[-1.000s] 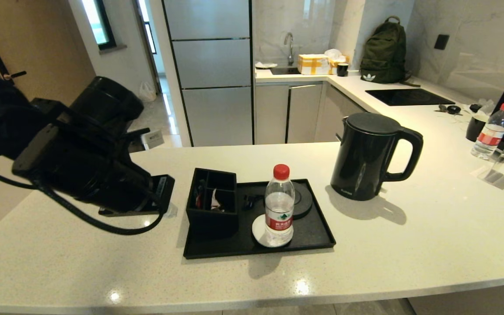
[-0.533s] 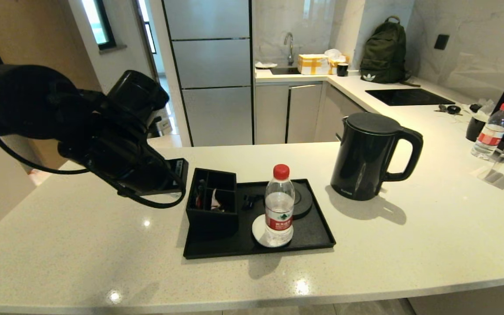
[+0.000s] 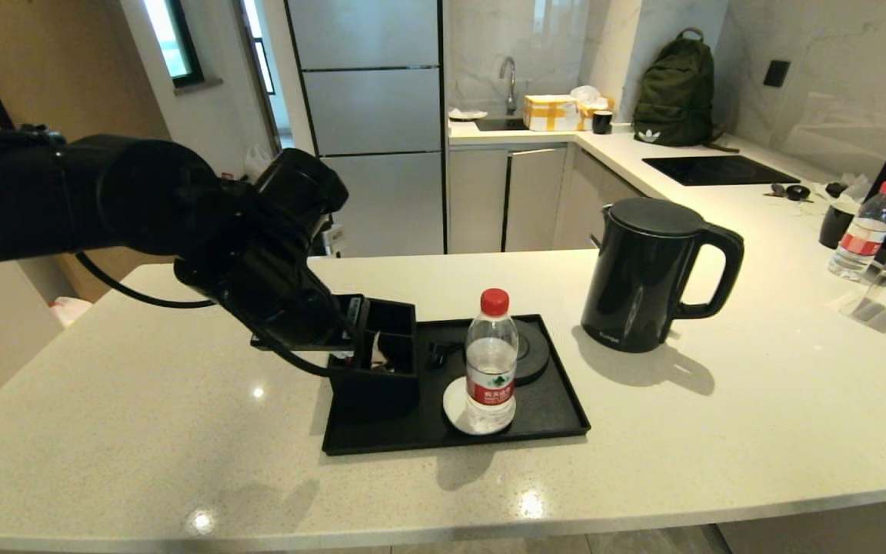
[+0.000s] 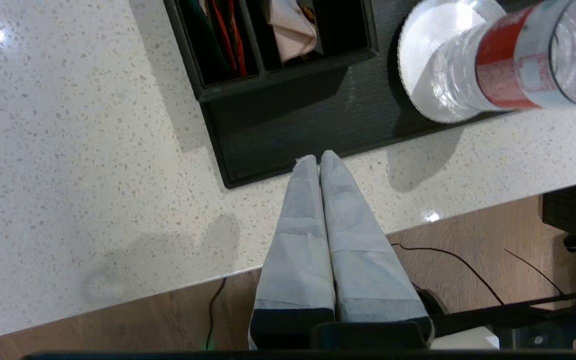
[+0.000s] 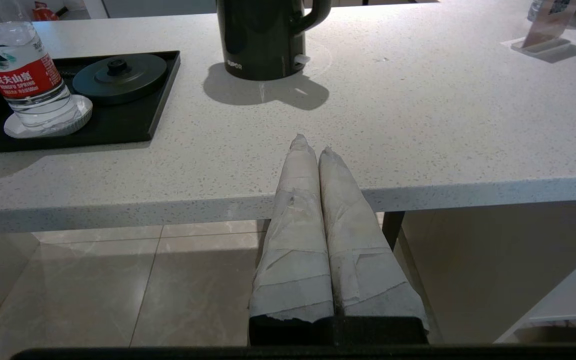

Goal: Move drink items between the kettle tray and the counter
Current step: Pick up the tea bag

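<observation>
The kettle [image 3: 647, 273] is standing on the counter [image 3: 720, 431], just beside the right edge of the tray [image 3: 558, 415], and its round base [image 3: 529, 352] on the tray is sitting bare. It is looking tall, hard and smooth, and maybe heavy if there is water inside, so the loop handle is looking like the best place to hold it. The pink sachet [image 4: 292, 27] is lying in the box [image 3: 374, 362] at the tray's left end. It is looking thin, soft and very light, so pinching its top edge should be working well. The left hand [image 4: 316, 160] is hanging over the tray's left front corner, closed tight and holding nothing. One second ago it was out over the counter's left side, so it is moving toward the box. The right hand [image 5: 312, 142] is resting closed and empty below the counter's front edge.
</observation>
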Controlling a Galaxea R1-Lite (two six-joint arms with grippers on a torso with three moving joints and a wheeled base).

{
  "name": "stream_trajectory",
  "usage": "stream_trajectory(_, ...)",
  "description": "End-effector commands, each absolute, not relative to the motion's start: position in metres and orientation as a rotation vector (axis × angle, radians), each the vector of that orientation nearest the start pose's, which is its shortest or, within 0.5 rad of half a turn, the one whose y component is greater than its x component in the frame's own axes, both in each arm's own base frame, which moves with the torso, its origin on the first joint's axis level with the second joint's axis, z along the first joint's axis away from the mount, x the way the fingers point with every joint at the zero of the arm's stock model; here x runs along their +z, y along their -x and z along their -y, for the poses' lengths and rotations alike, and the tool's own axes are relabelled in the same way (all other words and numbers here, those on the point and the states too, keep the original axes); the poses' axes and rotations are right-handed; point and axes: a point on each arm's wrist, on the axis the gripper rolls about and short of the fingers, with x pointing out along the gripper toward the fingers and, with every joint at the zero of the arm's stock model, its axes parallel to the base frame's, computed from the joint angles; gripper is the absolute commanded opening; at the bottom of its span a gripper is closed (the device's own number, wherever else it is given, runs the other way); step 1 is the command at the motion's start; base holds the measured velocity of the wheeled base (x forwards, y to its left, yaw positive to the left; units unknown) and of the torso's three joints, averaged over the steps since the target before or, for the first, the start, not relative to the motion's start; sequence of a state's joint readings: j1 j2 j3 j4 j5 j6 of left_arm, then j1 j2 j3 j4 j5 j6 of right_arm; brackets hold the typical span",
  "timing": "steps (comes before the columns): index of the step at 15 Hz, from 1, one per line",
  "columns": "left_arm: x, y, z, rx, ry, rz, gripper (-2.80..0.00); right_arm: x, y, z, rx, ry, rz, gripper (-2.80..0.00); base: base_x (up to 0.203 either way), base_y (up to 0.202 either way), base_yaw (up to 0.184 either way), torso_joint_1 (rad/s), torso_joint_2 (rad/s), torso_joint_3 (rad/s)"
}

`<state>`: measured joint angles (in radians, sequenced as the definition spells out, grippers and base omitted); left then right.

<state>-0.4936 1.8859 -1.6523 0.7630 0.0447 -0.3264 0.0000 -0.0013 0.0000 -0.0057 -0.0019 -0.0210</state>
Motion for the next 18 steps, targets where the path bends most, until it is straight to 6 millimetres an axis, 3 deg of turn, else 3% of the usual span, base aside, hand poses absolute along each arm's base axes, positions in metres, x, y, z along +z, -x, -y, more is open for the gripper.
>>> stream_trajectory(1, 0.217, -0.312, 0.167, -0.238, 0.017, -1.047, -2.80, 0.076, 0.023, 0.000, -0.002, 0.021, 0.005, -2.80, 0.000, 0.000, 0.000, 0.000, 0.00, 0.000)
stream_trajectory(3, 0.210, -0.330, 0.176, -0.230, 0.019, -1.035, -2.80, 0.076, 0.023, 0.000, -0.002, 0.021, 0.005, -2.80, 0.000, 0.000, 0.000, 0.000, 0.00, 0.000)
stream_trajectory(7, 0.201, -0.346, 0.184, -0.202, 0.026, -1.032, -2.80, 0.076, 0.023, 0.000, -0.003, 0.021, 0.005, -2.80, 0.000, 0.000, 0.000, 0.000, 0.00, 0.000)
stream_trajectory(11, 0.201, -0.346, 0.184, -0.202, 0.026, -1.032, -2.80, 0.076, 0.023, 0.000, -0.002, 0.021, 0.005, -2.80, 0.000, 0.000, 0.000, 0.000, 0.00, 0.000)
stream_trajectory(12, 0.200, -0.347, 0.184, -0.193, 0.030, -1.029, -2.55, 0.076, 0.023, 0.000, -0.002, 0.021, 0.005, -2.80, 0.000, 0.000, 0.000, 0.000, 0.00, 0.000)
stream_trajectory(13, 0.200, -0.348, 0.184, -0.190, 0.031, -1.027, 0.00, 0.076, 0.023, 0.000, -0.002, 0.021, 0.005, -2.80, 0.000, 0.000, 0.000, 0.000, 0.00, 0.000)
stream_trajectory(18, 0.196, -0.350, 0.186, -0.168, 0.029, -1.025, 0.00, 0.076, 0.023, 0.000, -0.002, 0.021, 0.005, -2.80, 0.000, 0.000, 0.000, 0.000, 0.00, 0.000)
